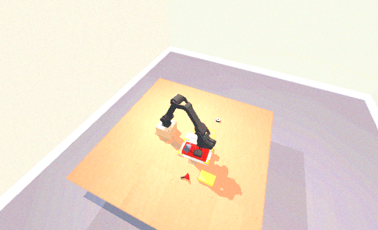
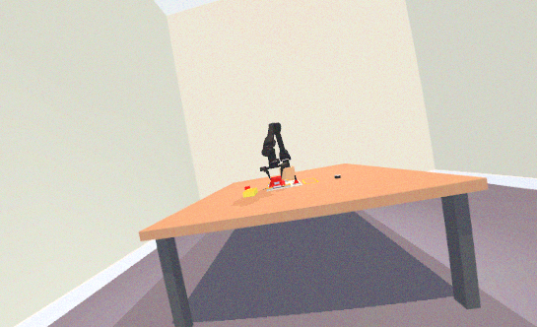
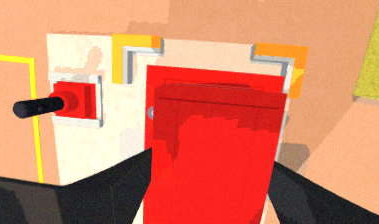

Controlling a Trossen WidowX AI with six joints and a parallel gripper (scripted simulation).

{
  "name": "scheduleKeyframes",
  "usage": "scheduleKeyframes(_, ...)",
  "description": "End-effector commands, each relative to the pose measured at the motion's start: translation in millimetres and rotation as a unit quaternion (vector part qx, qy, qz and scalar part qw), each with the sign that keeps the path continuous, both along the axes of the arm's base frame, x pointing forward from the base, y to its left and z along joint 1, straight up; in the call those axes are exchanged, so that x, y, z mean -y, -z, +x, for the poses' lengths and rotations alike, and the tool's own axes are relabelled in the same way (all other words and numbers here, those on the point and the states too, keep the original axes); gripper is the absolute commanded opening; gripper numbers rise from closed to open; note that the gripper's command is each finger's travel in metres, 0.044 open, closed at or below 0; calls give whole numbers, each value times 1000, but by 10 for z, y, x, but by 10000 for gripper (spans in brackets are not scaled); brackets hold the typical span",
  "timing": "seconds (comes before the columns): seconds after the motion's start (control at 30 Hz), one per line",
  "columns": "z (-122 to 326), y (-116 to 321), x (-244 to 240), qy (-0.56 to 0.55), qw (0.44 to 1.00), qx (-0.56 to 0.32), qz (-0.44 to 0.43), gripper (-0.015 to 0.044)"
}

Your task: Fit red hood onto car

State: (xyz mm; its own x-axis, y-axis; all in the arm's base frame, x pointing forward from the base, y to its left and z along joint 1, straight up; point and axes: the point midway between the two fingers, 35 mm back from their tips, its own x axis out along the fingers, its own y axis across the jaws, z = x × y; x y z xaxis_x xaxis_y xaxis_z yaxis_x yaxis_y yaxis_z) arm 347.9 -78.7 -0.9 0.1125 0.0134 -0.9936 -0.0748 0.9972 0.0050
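The red hood (image 3: 215,165) (image 2: 276,180) is between the fingers of my gripper (image 3: 209,159) (image 1: 199,150) (image 2: 277,177), which is shut on it, one dark finger at each side. The red chassis (image 3: 154,77) shows beyond the hood's far and left edges in the wrist view, inside the white jig (image 3: 80,50) with its yellow corner brackets. The hood is over the chassis; whether it rests on the deck or hangs just above it, I cannot tell. The hood hides the engine block and pegs, and its corner holes cannot be made out.
A red part (image 3: 87,100) with a black rod sits in a small holder on the jig's left side in the wrist view. A yellow block (image 1: 207,178) (image 2: 249,192) (image 3: 375,65) and a small red part (image 1: 186,177) lie nearby. A small black-and-white object (image 1: 218,120) (image 2: 337,176) lies farther off.
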Motion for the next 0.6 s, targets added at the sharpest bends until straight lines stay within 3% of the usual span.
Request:
scheduleKeyframes(0.0,-5,17,-1,2,1000,-1,0,0)
scheduleKeyframes(0.57,-2,82,0,2,1000,-1,0,0)
